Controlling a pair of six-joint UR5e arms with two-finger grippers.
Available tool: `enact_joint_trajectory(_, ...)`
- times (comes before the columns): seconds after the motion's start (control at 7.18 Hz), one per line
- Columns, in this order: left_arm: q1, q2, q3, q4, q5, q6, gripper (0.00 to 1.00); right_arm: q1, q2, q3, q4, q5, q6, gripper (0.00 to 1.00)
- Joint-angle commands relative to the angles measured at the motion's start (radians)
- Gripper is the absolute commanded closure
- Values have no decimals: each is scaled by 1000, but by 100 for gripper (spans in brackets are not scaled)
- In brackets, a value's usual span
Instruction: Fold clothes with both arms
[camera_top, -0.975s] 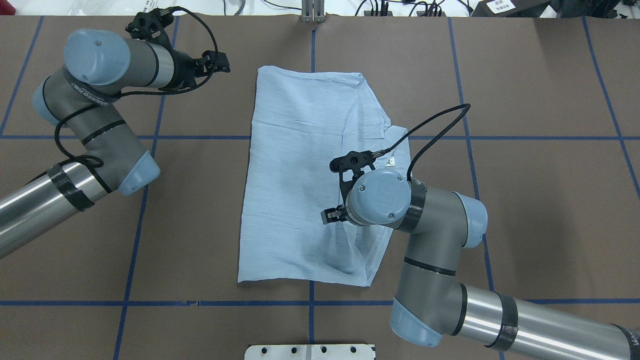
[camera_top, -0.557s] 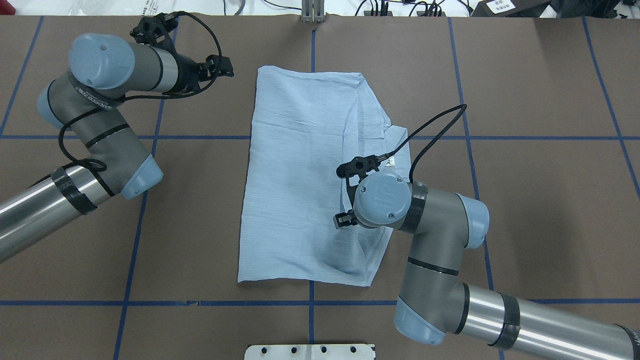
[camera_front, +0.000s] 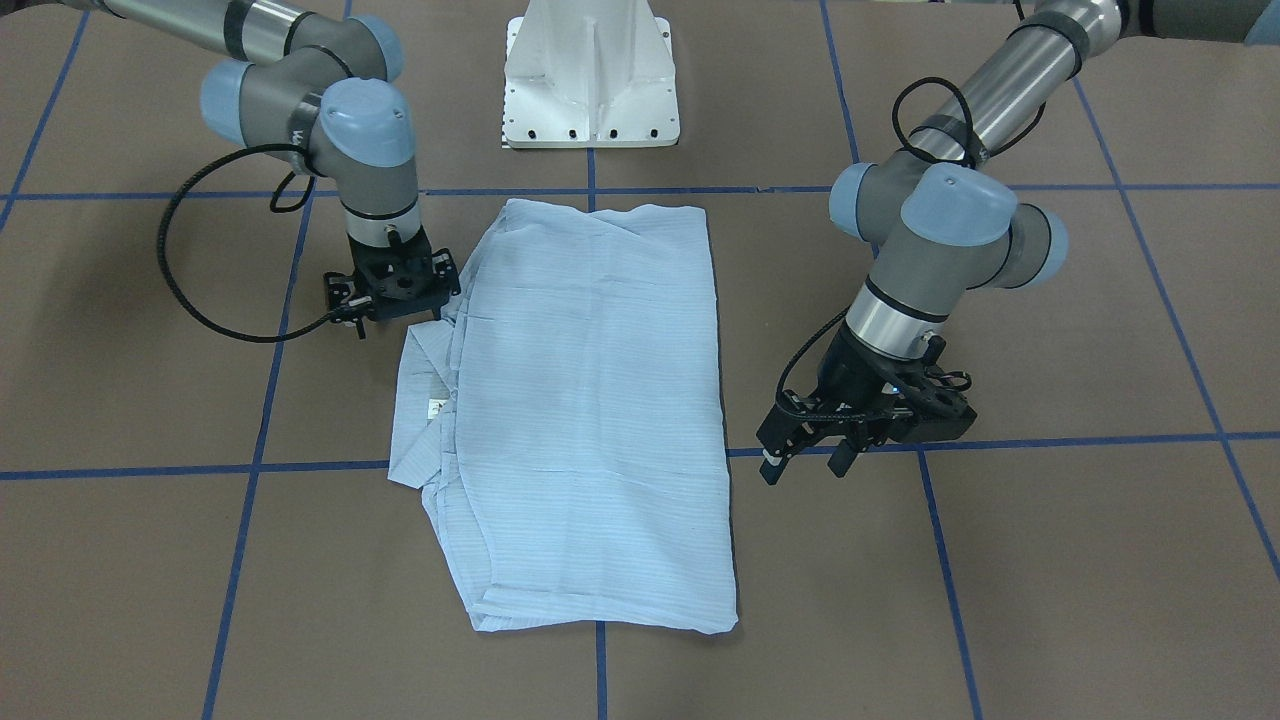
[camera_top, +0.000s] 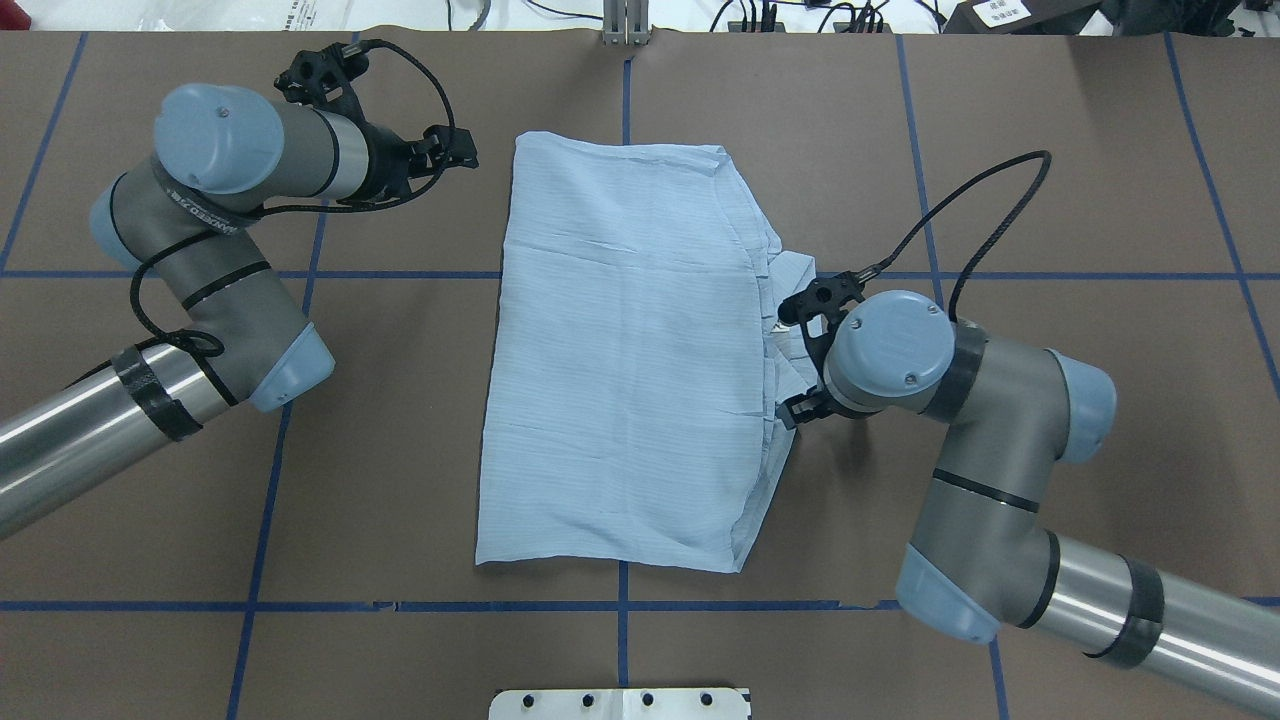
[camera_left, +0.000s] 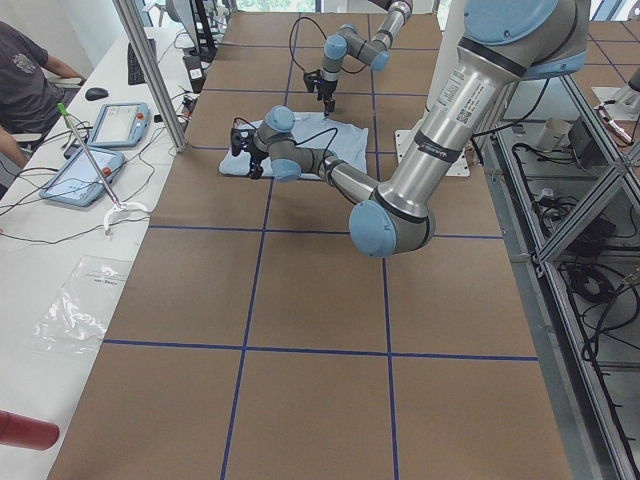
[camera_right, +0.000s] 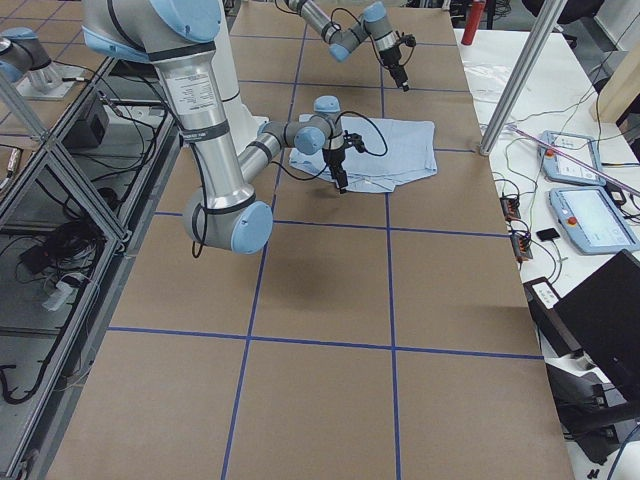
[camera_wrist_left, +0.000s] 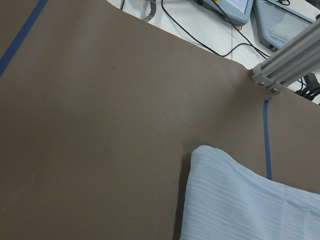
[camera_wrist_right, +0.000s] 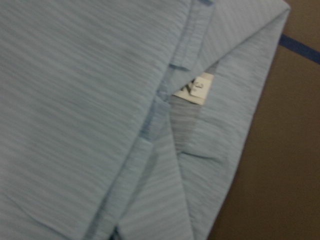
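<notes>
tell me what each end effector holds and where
Nothing in the left end effector, open. The right end effector is at the shirt edge; open, holding nothing.

- A robotics lab: the left arm (camera_top: 200, 230) and right arm (camera_top: 980, 420) work from a white pedestal (camera_front: 590, 80) at a large table (camera_top: 1100, 450) covered in brown sheet, gridded with blue tape (camera_top: 1100, 275).
- Aluminium posts (camera_right: 520, 80) stand at its edge.
- Teach pendants (camera_right: 592, 215) and a laptop (camera_right: 600, 310) lie on a white side bench (camera_left: 60, 260), where a person (camera_left: 25, 70) sits.
</notes>
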Motion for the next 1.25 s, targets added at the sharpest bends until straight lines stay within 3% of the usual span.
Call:
enact_joint_trajectory(0.0,8,0,-9,1,-2,-13,0,49,-25,72,0,79,-22,0)
enact_joint_trajectory(0.28,79,85,-156,9,-123,-54,0,61,-22,156,3,151,9,0)
enact_joint_trajectory(0.56,222,179,-337,88,-116,-226,0,61,-15,197,15,231,121,0)
enact_joint_trajectory(0.84,429,201,-443,274,49,-353,1,57,-13,207,17,248,179,0)
enact_joint_trajectory(1.11,512,206,-457,330,99,-404,3,57,-8,212,17,246,188,0)
